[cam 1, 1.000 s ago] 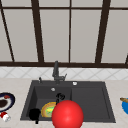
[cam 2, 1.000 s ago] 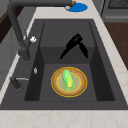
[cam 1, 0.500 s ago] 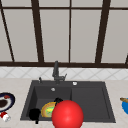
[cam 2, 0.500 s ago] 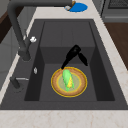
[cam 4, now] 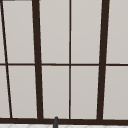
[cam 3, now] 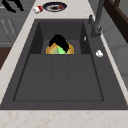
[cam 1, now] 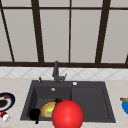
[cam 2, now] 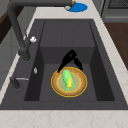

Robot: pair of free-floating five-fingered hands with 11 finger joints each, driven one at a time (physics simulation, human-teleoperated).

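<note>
I see one hand [cam 2: 70, 58] in the sink [cam 2: 100, 82], fingers spread open, just at the plate's [cam 2: 81, 86] twelve o'clock rim. The corn cob [cam 2: 67, 79] lies on that plate, long axis twelve-to-six, below the fingers.

a red ball [cam 1: 67, 115] hides much of the plate [cam 1: 46, 110].
</note>
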